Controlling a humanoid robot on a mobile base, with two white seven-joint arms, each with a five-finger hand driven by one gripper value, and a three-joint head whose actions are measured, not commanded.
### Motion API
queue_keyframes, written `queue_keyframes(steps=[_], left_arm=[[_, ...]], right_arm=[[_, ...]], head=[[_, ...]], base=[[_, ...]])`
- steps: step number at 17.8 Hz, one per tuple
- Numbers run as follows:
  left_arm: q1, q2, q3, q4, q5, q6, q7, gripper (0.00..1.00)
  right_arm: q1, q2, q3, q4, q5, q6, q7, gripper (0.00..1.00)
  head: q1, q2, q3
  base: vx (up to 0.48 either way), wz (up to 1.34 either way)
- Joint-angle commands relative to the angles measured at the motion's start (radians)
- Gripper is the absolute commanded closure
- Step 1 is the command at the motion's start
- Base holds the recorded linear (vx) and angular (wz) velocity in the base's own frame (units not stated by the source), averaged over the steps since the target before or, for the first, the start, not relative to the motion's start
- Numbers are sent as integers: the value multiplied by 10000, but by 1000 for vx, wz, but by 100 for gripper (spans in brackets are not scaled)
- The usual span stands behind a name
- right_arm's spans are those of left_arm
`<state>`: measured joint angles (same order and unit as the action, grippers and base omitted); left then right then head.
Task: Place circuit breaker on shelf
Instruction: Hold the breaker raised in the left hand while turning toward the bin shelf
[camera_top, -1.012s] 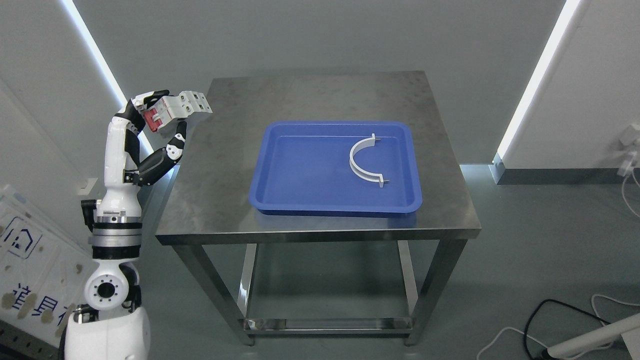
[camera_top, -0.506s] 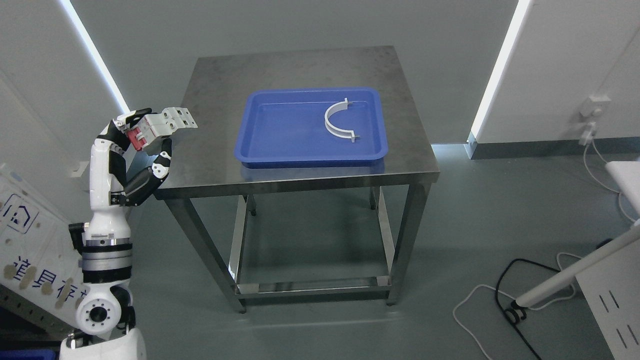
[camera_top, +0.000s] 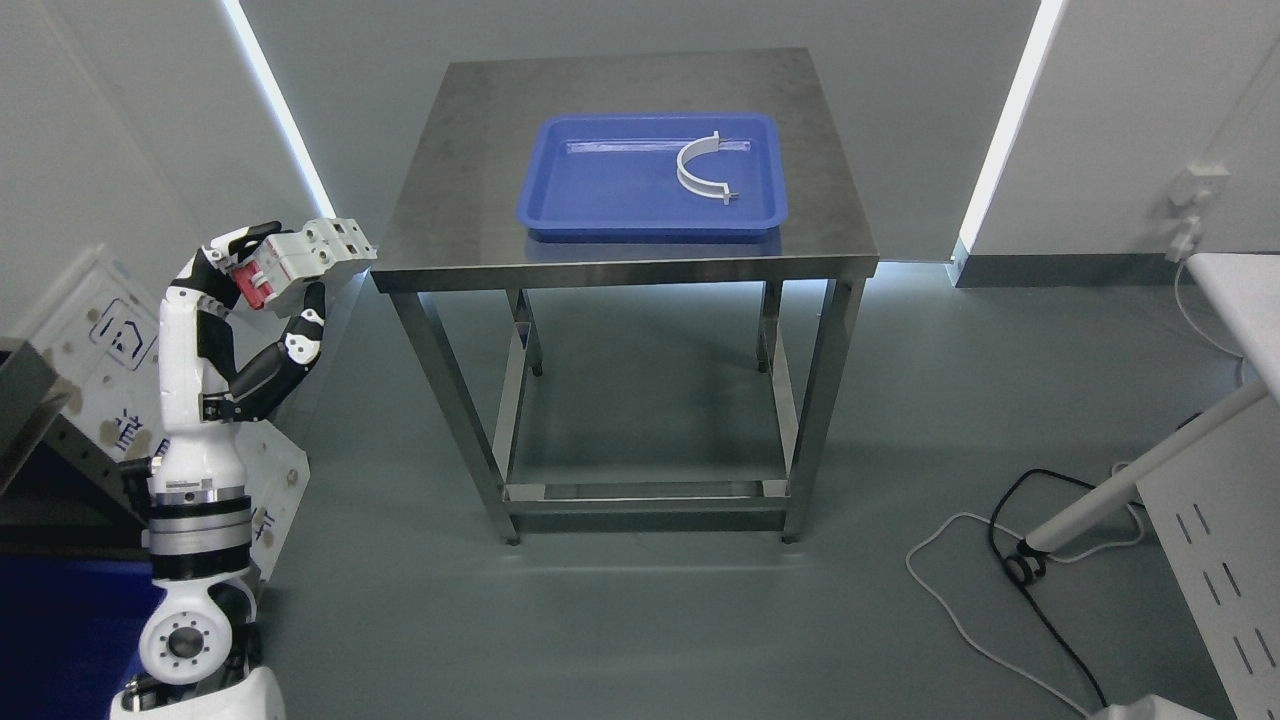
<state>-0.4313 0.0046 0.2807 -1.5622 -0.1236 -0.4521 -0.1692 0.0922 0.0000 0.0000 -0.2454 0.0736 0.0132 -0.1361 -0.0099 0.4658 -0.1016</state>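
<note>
Carrying phase: left hand fingers were clamped on the circuit breaker, clear of the table; best kept level, grip firm until shelf contact.

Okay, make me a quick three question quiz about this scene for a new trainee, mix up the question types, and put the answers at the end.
1. True or false: the left hand is holding the circuit breaker.
2. What lies inside the blue tray? A) a circuit breaker B) a white curved clamp C) a cable
3. Fill in: the blue tray sits on the steel ____.

Key:
1. True; the breaker is gripped off the left edge of the table.
2. B, the white curved clamp.
3. table
</note>
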Motion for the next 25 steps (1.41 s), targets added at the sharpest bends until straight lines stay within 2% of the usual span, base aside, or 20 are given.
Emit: queue_keyframes(steps=[1, 8, 14, 17, 21, 25], left_arm=[[33, 129, 77, -299, 9, -142, -57, 90], [-135, 129, -46, -1004, 9, -127, -134, 90], [-579, 129, -199, -1328, 9, -35, -180, 90], [-1452, 129, -704, -1298, -6, 776, -349, 90], [-1883, 129, -997, -961, -144, 1833, -501, 90], [-3185, 129, -1013, 448, -726, 2434, -992, 89]], right_arm=[[-1, -175, 199, 0, 0, 651, -4, 0], [-1, -175, 199, 0, 0, 651, -4, 0], [-1, -175, 199, 0, 0, 651, -4, 0], [-1, -175, 199, 0, 0, 651, -4, 0], [-1, -175, 199, 0, 0, 651, -4, 0], [-1, -175, 199, 0, 0, 651, -4, 0]], head=[[0, 0, 0], [0, 0, 0], [0, 0, 0], [0, 0, 0], [0, -1, 0], [0, -5, 0]], base=[[-415, 140], [-371, 440], [-301, 1729], [-77, 1792], [88, 1198], [165, 569]])
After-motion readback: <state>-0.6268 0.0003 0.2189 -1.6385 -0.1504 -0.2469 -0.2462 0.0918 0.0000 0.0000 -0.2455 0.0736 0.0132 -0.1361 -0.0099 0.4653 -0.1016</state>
